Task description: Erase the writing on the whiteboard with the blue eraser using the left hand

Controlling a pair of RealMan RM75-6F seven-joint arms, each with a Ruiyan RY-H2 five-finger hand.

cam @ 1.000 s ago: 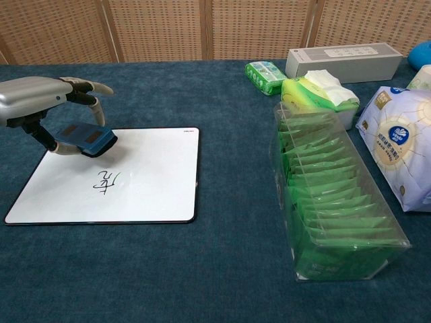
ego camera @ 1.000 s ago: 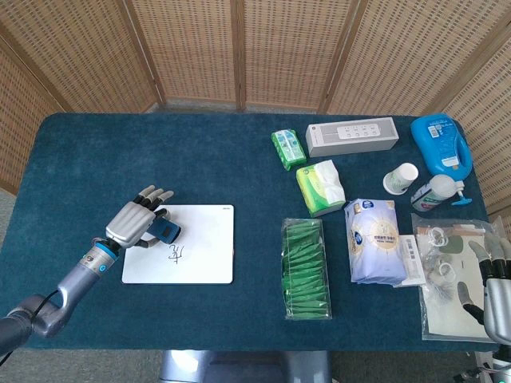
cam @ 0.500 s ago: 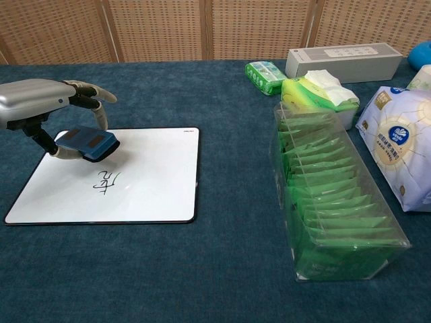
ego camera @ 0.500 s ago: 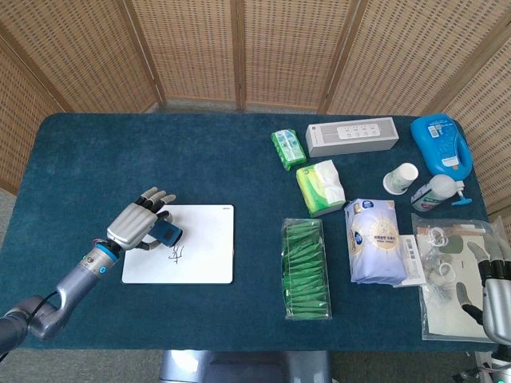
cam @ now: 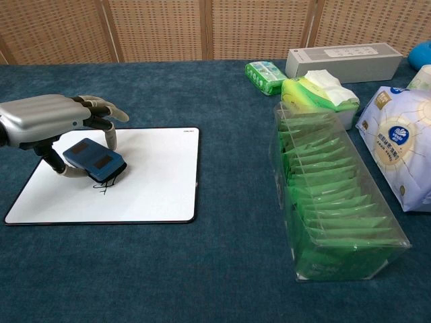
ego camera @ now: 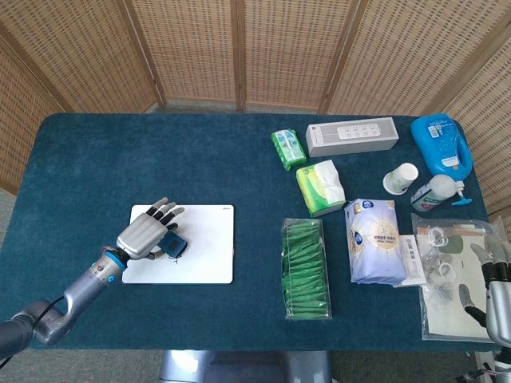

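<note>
Gripping the blue rectangular eraser (cam: 95,159), left hand (cam: 50,120) fingers (cam: 101,114) curl over it, pressing it onto black writing (cam: 105,191) on the white whiteboard (cam: 148,185).

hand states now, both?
Left hand: holding the eraser on the whiteboard.
Right hand: fingers apart, holding nothing.

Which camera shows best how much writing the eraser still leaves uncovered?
The chest view: the blue eraser sits over the writing, with strokes visible below it. In the head view the eraser hides most of the marks.
</note>
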